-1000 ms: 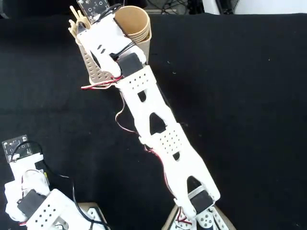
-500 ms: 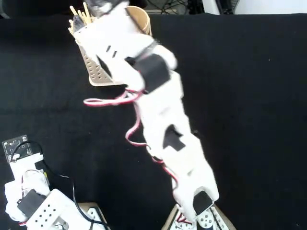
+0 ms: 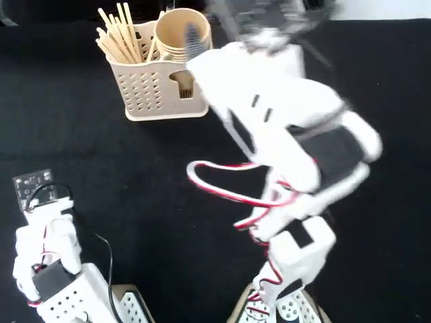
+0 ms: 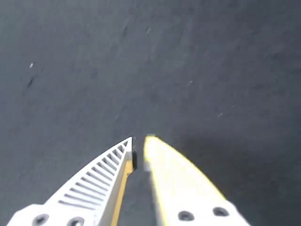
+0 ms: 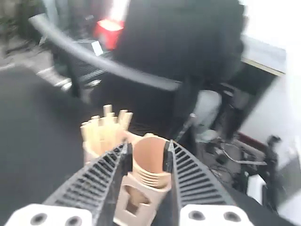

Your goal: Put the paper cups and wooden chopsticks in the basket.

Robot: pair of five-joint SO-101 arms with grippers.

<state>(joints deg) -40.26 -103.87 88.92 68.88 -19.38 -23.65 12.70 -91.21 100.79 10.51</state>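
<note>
Well ahead of the right gripper (image 5: 146,147), seeing paper cups (image 5: 149,156) and wooden chopsticks (image 5: 101,129) standing in the basket (image 5: 153,203); holding it about a third open; pressing the left gripper (image 4: 139,140) together over the black table (image 4: 141,56).

Paper cups (image 3: 179,30) right of wooden chopsticks (image 3: 118,38), both inside the basket (image 3: 156,95).

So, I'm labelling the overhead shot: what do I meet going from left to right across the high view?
left arm → wooden chopsticks → paper cups → right arm. The basket spans both chopsticks and cups, so it is left out.
</note>
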